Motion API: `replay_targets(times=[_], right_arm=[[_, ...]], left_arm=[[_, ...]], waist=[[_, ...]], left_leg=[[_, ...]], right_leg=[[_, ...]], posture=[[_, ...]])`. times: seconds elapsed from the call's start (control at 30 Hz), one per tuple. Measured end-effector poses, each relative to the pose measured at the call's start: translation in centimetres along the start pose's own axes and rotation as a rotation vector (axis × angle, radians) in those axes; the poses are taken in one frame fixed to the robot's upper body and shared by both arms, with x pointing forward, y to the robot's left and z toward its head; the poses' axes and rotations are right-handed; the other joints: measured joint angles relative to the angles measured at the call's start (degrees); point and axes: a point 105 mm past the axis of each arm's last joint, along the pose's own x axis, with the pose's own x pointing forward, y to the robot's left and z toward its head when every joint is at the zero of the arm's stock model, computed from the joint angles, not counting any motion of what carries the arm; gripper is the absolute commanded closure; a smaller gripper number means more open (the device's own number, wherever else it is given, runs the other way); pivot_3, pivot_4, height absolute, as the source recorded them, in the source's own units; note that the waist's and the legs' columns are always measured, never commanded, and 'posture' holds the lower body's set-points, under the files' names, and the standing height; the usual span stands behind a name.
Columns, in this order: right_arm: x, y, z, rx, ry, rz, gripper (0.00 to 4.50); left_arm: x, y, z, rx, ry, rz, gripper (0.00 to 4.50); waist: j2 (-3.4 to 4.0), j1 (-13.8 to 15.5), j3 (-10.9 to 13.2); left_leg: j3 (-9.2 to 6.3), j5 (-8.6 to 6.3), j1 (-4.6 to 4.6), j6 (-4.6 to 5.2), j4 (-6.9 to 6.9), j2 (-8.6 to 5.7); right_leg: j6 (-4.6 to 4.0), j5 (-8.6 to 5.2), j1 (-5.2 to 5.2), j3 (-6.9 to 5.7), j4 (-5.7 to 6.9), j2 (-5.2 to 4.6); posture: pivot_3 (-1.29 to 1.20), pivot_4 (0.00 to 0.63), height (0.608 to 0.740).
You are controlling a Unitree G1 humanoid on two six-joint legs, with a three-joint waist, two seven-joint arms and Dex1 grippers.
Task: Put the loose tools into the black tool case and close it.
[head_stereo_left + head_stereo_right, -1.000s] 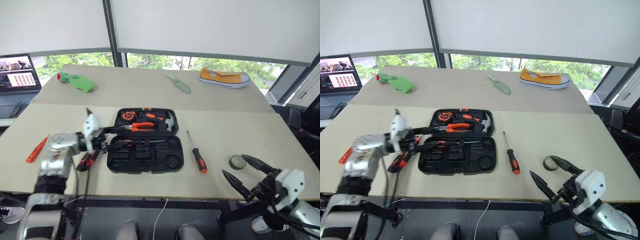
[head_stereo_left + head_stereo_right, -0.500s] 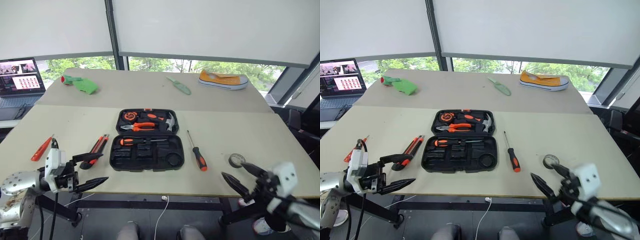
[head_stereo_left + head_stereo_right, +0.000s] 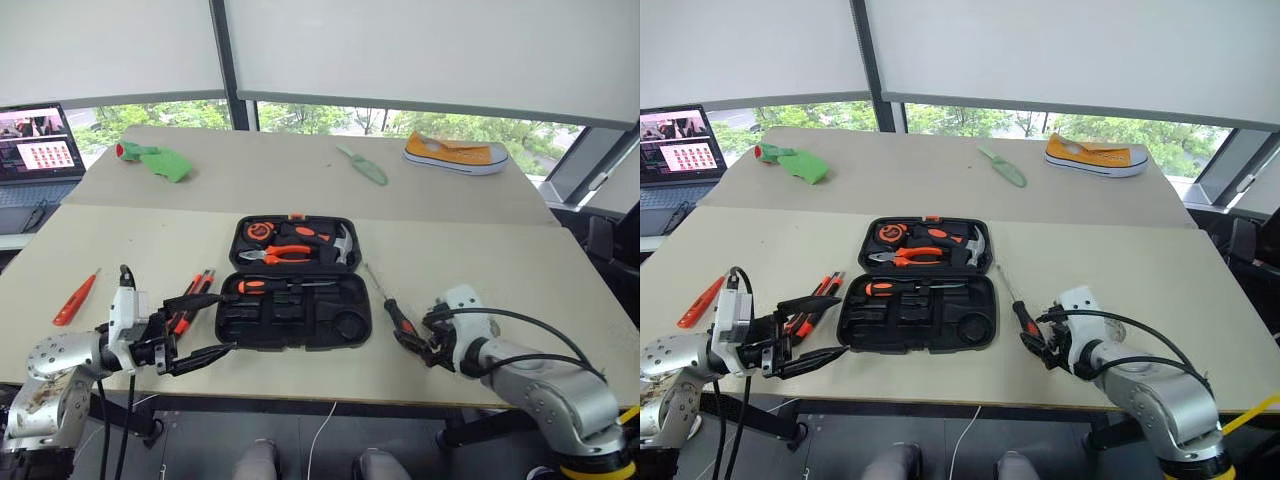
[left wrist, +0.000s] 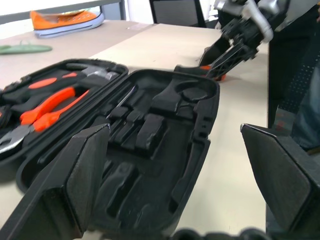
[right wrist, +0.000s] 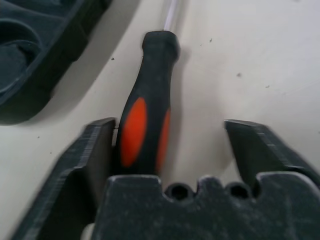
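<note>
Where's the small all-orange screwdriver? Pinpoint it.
In the left eye view, the all-orange screwdriver lies on the table's far left, left of the left gripper.

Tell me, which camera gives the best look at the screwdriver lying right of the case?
The right wrist view: the screwdriver lies close up between the right gripper fingers, its black-and-orange handle against one finger. Both head views show it small, partly behind the gripper; the left wrist view catches just a distant orange bit.

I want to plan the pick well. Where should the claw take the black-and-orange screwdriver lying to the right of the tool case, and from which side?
Probably the thick handle of the screwdriver, not the thin shaft. It lies flat on the table, shaft pointing away, so come from above with fingers across the handle. The right claw already straddles it, open, one finger at its side.
</note>
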Motion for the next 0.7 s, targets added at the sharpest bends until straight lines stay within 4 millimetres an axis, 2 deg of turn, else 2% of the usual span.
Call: replay_targets(times=[0.13,0.27,0.4,0.47,0.57,0.63,0.7], right_arm=[[0.1,0.1,-0.1,0.048,-0.038,-0.051,3.44],[-0.1,-0.1,0.0,0.031,-0.115,-0.107,3.49],[-0.7,-0.5,3.6,-0.09,-0.324,-0.128,3.49],[-0.4,0.7,6.6,-0.232,-0.428,-0.006,3.49],[-0.2,4.6,10.0,-0.596,-0.465,0.342,3.49],[0.2,6.6,10.7,-0.795,-0.433,0.522,3.49],[1.7,7.5,10.5,-0.915,-0.351,0.634,3.49]], left_arm=[[0.0,0.0,0.0,0.001,0.0,-0.001,0.0],[0.1,0.0,0.2,0.0,-0.008,0.001,0.0],[0.2,0.2,0.5,-0.019,-0.03,0.034,0.0],[-0.2,0.4,0.4,-0.035,-0.038,0.095,0.0],[-1.3,0.9,-0.1,-0.069,-0.04,0.229,0.0],[-2.2,0.8,-0.5,-0.085,-0.026,0.292,0.0],[-3.0,0.6,-1.1,-0.102,-0.008,0.326,0.0]], waist=[[-0.01,0.1,0.0],[0.0,-0.1,0.0],[0.01,-0.4,0.0],[0.07,-1.5,0.0],[0.1,-2.6,0.1],[0.04,-2.7,0.1],[0.02,-2.5,0.1]], left_leg=[[-0.01,0.01,0.04,0.0,0.07,0.01],[0.01,0.01,0.04,0.0,0.09,0.0],[0.01,0.02,0.04,0.01,0.09,0.01],[0.03,0.02,0.11,0.01,0.09,0.01],[0.06,0.02,0.32,0.03,0.04,0.04],[-0.02,0.02,0.33,0.02,-0.03,0.08],[-0.01,0.02,0.3,0.02,-0.05,0.07]], right_leg=[[-0.01,0.01,0.01,0.01,0.0,-0.01],[-0.02,0.03,0.0,0.06,0.0,0.0],[0.02,0.05,-0.02,0.08,0.01,0.02],[0.04,0.07,-0.03,0.2,0.02,0.06],[0.07,0.08,0.02,0.33,0.02,0.15],[-0.12,0.05,0.02,0.29,0.04,0.23],[-0.14,0.03,-0.01,0.28,0.06,0.22]], posture=[[0.0,0.15,0.74],[0.0,0.15,0.74],[0.0,0.15,0.74],[0.0,0.15,0.74],[0.0,0.15,0.74],[0.0,0.15,0.74],[0.0,0.15,0.74]])
